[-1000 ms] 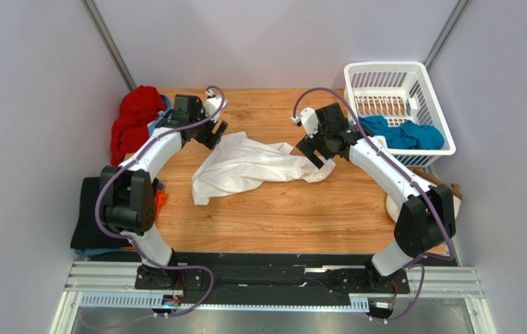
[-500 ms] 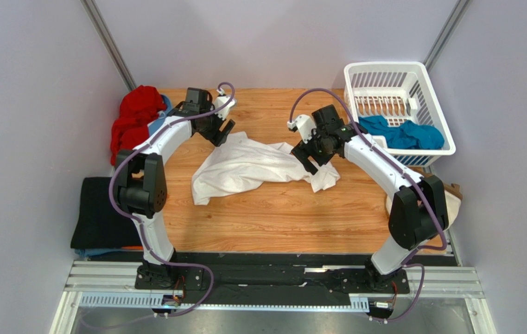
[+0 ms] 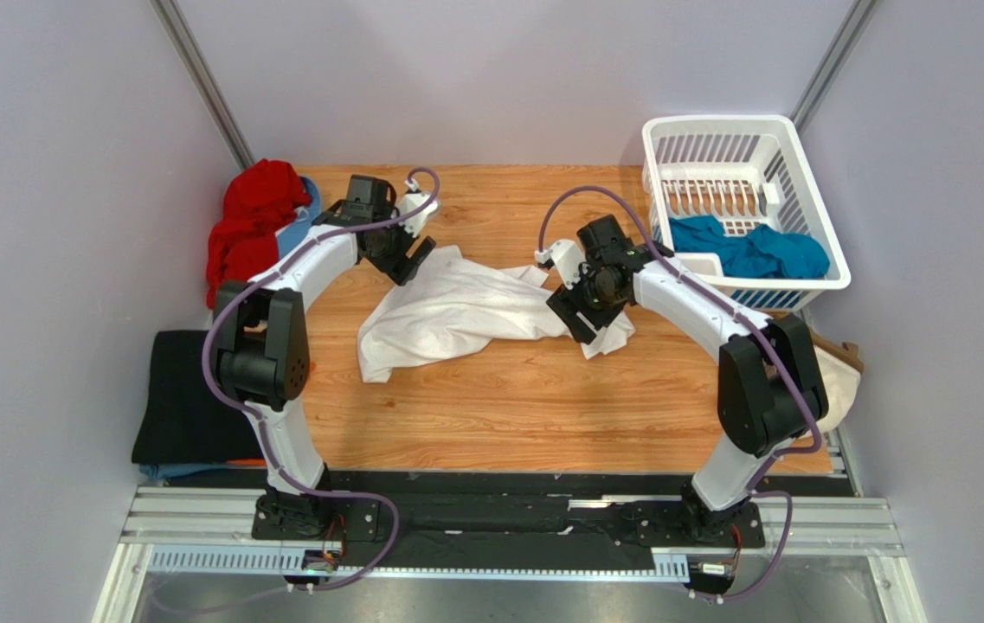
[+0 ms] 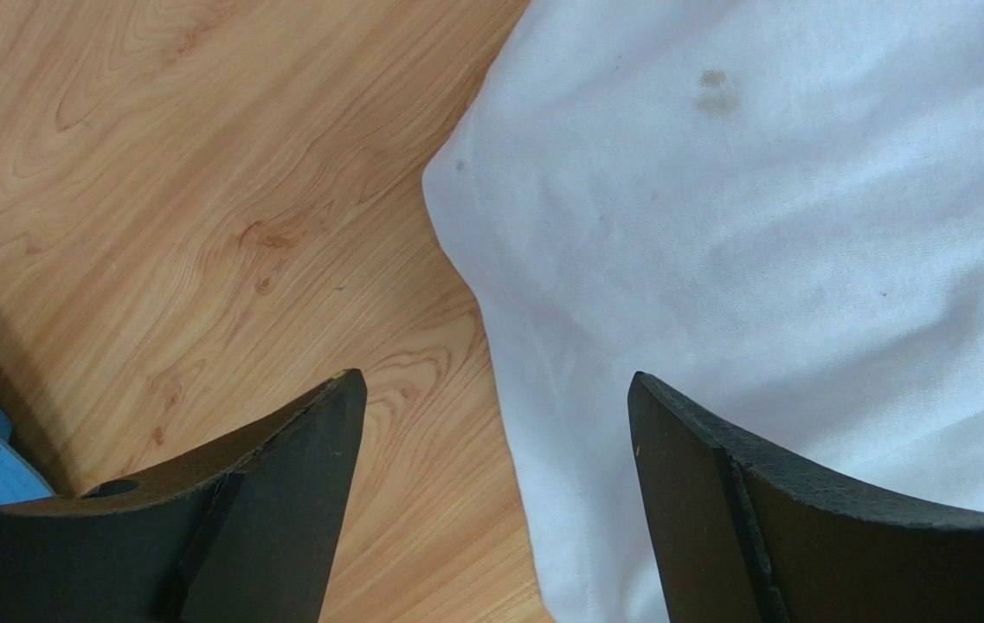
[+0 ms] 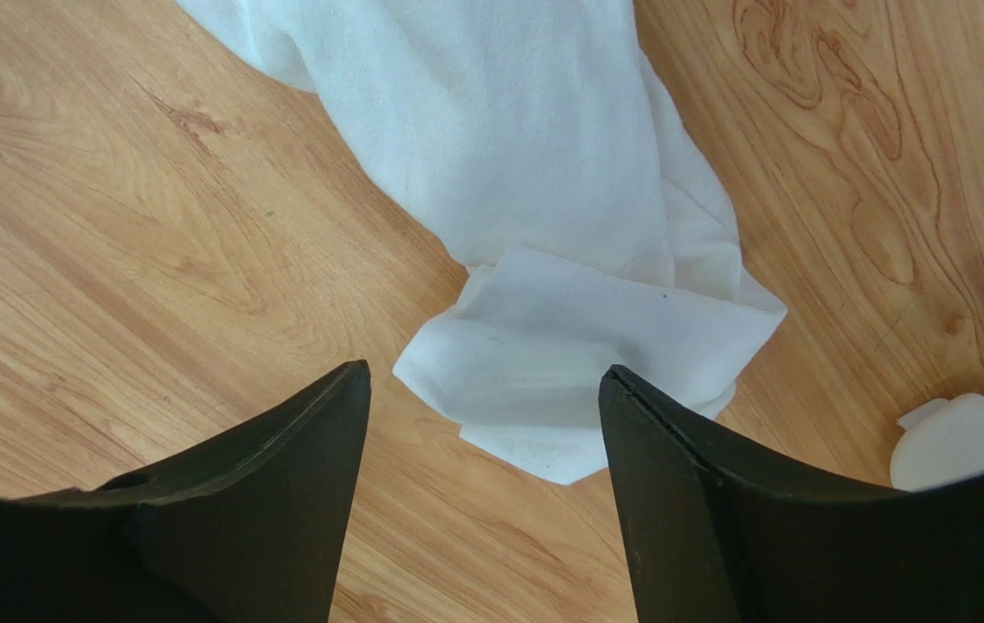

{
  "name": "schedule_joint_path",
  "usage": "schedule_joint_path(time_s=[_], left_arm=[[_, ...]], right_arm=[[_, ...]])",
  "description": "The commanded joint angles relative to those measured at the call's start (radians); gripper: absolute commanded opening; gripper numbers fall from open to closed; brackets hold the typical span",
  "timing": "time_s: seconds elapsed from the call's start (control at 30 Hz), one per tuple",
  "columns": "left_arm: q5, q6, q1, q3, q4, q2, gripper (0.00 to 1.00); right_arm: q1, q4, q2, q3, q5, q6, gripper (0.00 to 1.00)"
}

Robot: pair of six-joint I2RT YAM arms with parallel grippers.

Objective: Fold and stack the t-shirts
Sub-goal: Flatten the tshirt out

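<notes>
White t-shirt [image 3: 458, 312] crumpled on bench [image 3: 523, 403]; left pincer [image 4: 490, 390], right pincer [image 5: 484, 377] open, empty, astride its edges. Advise pinching deep.

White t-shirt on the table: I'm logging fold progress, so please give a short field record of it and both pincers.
white t-shirt: crumpled, unfolded, lying on the table
left pincer: open, above the shirt's edge
right pincer: open, fingers either side of a folded corner
teal t-shirt: in the white basket
</notes>
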Motion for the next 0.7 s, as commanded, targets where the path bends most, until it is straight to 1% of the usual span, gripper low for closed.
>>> schedule_joint_path(time_s=[0.0,0.3,0.43,0.47,0.5,0.57,0.6,0.67], left_arm=[[-0.007,0.017,0.003,-0.009,0.027,-0.06,0.83],[-0.019,0.023,0.003,-0.068,0.062,-0.08,0.83],[-0.027,0.022,0.003,-0.099,0.081,-0.093,0.83],[-0.029,0.02,0.003,-0.104,0.087,-0.095,0.82],[-0.03,0.02,0.003,-0.111,0.089,-0.097,0.82],[-0.033,0.02,0.003,-0.118,0.092,-0.106,0.82],[-0.033,0.022,0.003,-0.127,0.095,-0.11,0.82],[-0.035,0.02,0.003,-0.136,0.099,-0.118,0.82]], right_arm=[[0.002,0.049,0.024,0.02,0.007,-0.002,0.69],[0.002,0.081,0.082,0.02,0.016,0.009,0.66],[0.004,0.107,0.099,0.0,0.027,0.012,0.61],[0.002,0.118,0.105,-0.002,0.033,0.012,0.58],[0.002,0.121,0.111,-0.005,0.039,0.013,0.49],[-0.001,0.127,0.115,-0.005,0.045,0.015,0.39],[-0.001,0.127,0.115,-0.005,0.047,0.015,0.33],[-0.002,0.133,0.113,-0.007,0.056,0.018,0.3]])
